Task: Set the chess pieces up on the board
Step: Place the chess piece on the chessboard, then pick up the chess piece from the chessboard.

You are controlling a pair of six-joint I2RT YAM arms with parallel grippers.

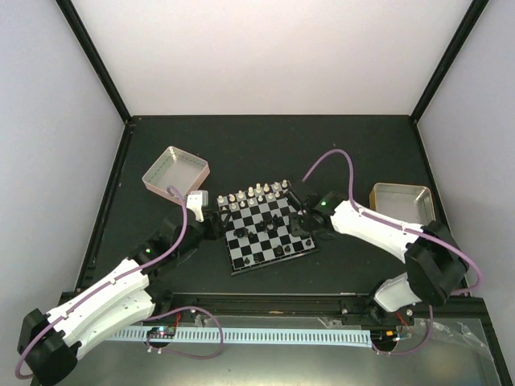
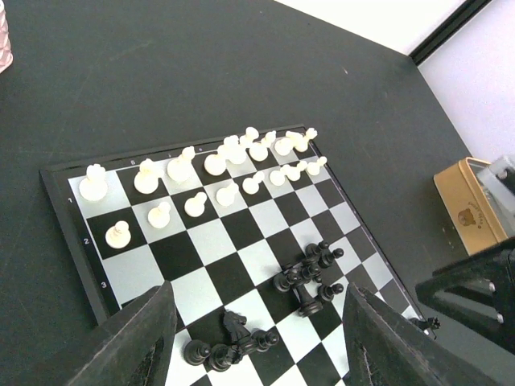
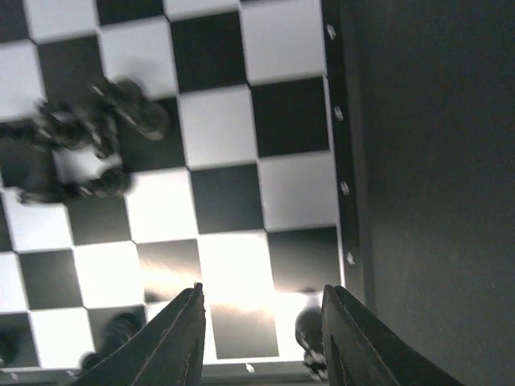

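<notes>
The board [image 1: 256,254] lies mid-table. White chess pieces [image 1: 253,195] stand in two rows along its far side, also seen in the left wrist view as cream pieces [image 2: 217,165]. Black pieces [image 2: 310,273] bunch near the middle, some tipped over, and a second black heap with a knight [image 2: 232,342] lies nearer. My left gripper [image 2: 257,354] hangs open above that heap, at the board's left edge [image 1: 213,227], holding nothing. My right gripper [image 3: 261,322] is open over the board's right corner [image 1: 304,225]. A black piece [image 3: 310,338] stands just inside its right finger [image 3: 354,338]; the view is blurred.
A pink-sided metal tray [image 1: 175,170] sits at the back left of the board. A tan tin [image 1: 400,201] stands to the right, also seen from the left wrist [image 2: 471,205]. Black frame posts edge the dark table.
</notes>
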